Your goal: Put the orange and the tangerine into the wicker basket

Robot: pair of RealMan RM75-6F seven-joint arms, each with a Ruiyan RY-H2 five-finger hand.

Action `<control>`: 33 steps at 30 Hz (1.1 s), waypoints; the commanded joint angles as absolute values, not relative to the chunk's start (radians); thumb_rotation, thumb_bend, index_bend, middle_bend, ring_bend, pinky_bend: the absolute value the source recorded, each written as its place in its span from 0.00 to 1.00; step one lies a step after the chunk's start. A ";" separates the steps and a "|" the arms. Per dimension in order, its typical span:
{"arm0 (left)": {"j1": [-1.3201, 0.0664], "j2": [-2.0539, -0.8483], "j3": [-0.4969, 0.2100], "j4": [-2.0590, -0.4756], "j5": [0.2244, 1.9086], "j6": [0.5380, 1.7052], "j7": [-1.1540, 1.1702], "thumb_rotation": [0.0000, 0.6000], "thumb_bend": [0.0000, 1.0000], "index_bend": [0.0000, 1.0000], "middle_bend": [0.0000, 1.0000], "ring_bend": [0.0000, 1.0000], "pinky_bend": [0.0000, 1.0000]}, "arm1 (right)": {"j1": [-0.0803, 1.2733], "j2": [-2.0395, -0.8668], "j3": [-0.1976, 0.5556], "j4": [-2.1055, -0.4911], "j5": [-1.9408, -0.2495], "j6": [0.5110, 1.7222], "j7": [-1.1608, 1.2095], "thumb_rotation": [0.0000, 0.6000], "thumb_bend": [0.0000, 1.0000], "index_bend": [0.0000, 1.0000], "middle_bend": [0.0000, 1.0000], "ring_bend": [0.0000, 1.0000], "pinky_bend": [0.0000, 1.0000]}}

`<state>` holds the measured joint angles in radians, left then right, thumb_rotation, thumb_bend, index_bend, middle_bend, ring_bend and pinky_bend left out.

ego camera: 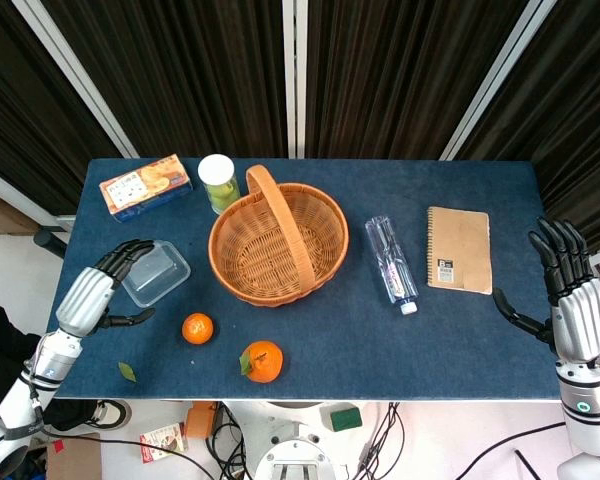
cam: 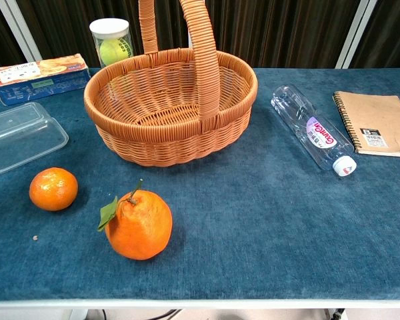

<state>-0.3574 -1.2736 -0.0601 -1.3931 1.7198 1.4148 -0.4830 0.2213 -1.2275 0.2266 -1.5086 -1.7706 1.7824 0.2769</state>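
I had the wicker basket (ego camera: 278,243) mid-table (ego camera: 460,340), with the tangerine (ego camera: 197,328) and orange (ego camera: 262,361) before it, the tangerine further left. The clear container (ego camera: 156,273) lay left of the basket; the bottle (ego camera: 391,262) and then the notebook (ego camera: 458,249) lay right.

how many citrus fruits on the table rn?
2. The smaller tangerine sits near the front-left edge; the larger orange, with leaf, lies just right of it, nearer the edge. The wicker basket looks empty.
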 commanded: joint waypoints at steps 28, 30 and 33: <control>-0.415 -1.232 0.107 -1.526 1.932 1.359 -0.200 1.00 0.16 0.11 0.11 0.08 0.21 | 0.229 -1.234 0.217 -1.442 -1.701 1.798 0.312 1.00 0.30 0.00 0.00 0.00 0.00; -0.438 -1.244 0.117 -1.548 1.955 1.319 -0.168 1.00 0.16 0.11 0.11 0.08 0.21 | 0.228 -1.233 0.215 -1.444 -1.698 1.796 0.309 1.00 0.30 0.00 0.00 0.00 0.00; -0.473 -1.271 0.118 -1.562 1.964 1.262 -0.143 1.00 0.16 0.11 0.11 0.08 0.21 | 0.226 -1.231 0.207 -1.444 -1.699 1.792 0.304 1.00 0.30 0.00 0.00 0.00 0.00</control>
<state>-0.4449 -1.2523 0.1084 -1.5428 1.9507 1.2989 -0.1648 0.2262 -1.2312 0.2083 -1.4441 -1.6985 1.7930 0.3046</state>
